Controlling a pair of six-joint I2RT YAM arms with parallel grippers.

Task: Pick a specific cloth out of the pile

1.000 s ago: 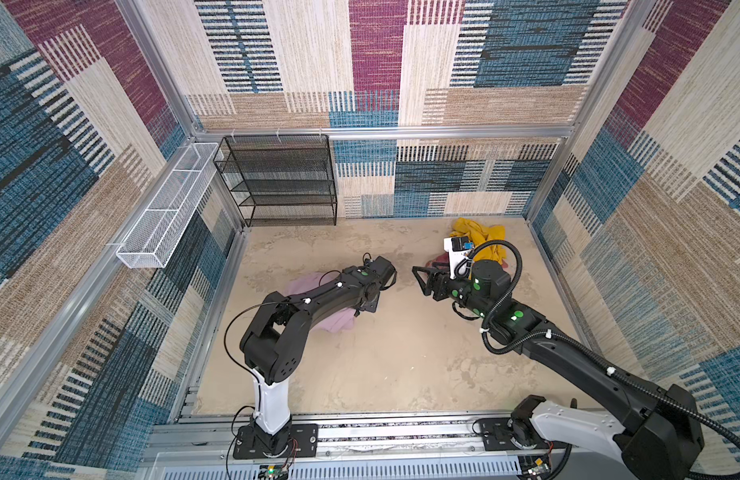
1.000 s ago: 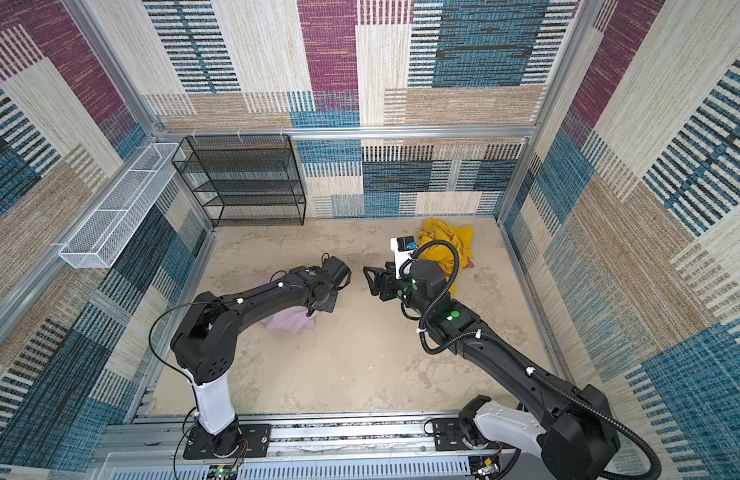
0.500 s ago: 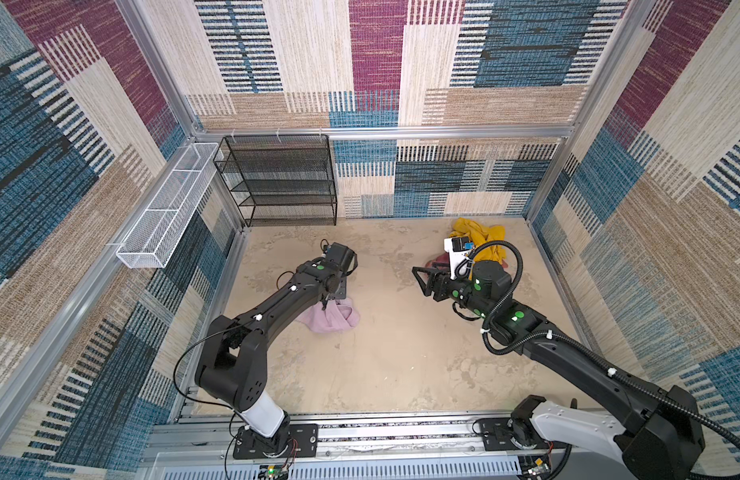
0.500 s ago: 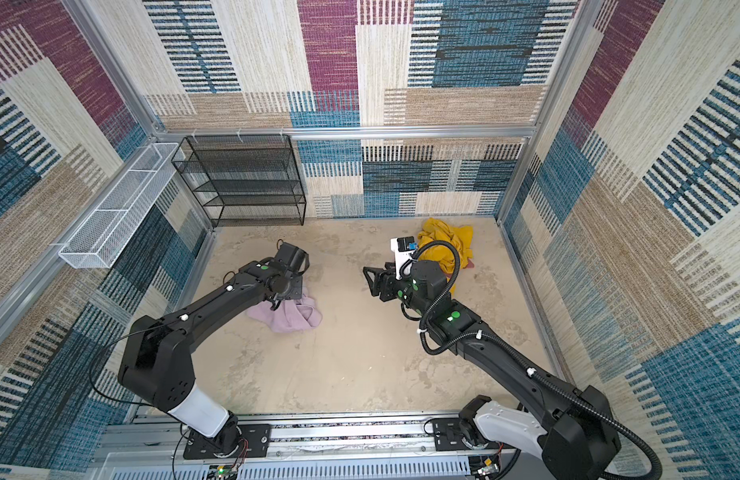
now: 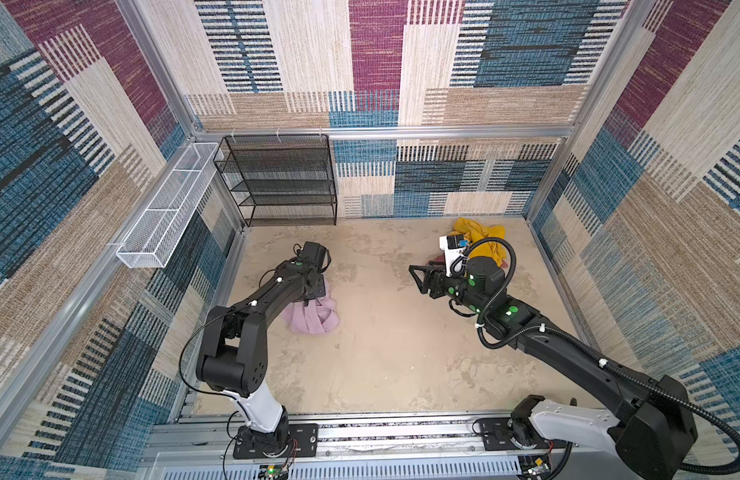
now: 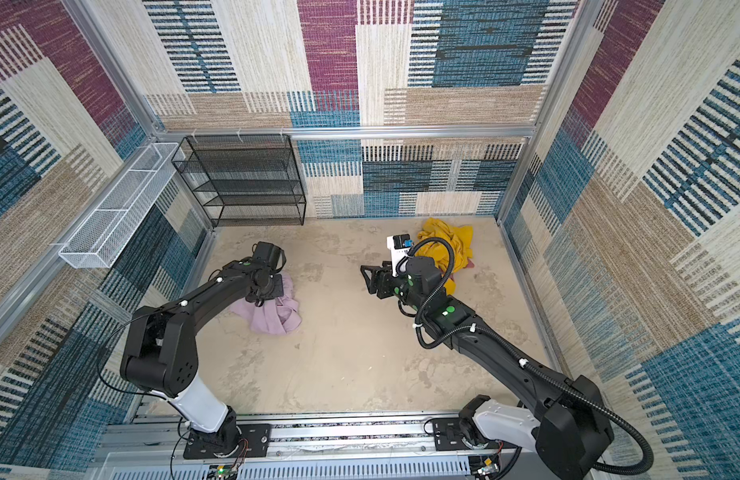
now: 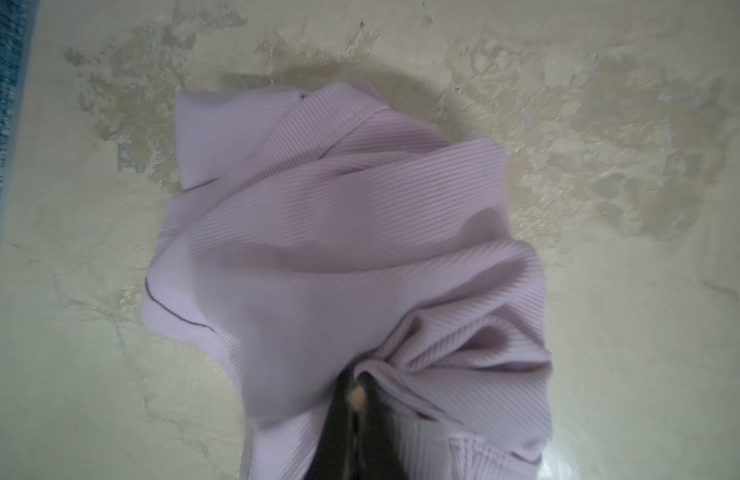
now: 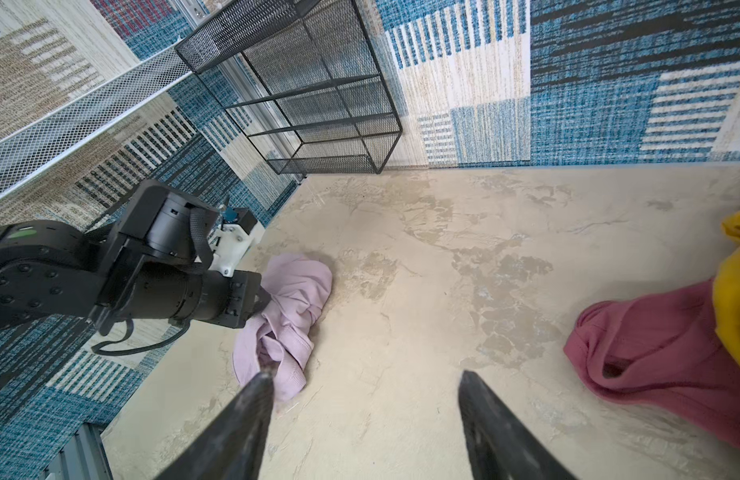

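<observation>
A black mesh shelf (image 5: 277,178) hung against the back wall, in the far left corner. A long white wire basket (image 5: 164,208) hung along the left wall, one end near the shelf. The floor (image 5: 381,353) was mottled beige. Woven patchwork panels (image 5: 376,62) in blue, beige and plum lined the walls.

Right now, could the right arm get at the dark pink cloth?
Probably yes: the dark pink cloth lies mostly uncovered beside the right arm, whose jaws stand open, bare floor between.
</observation>
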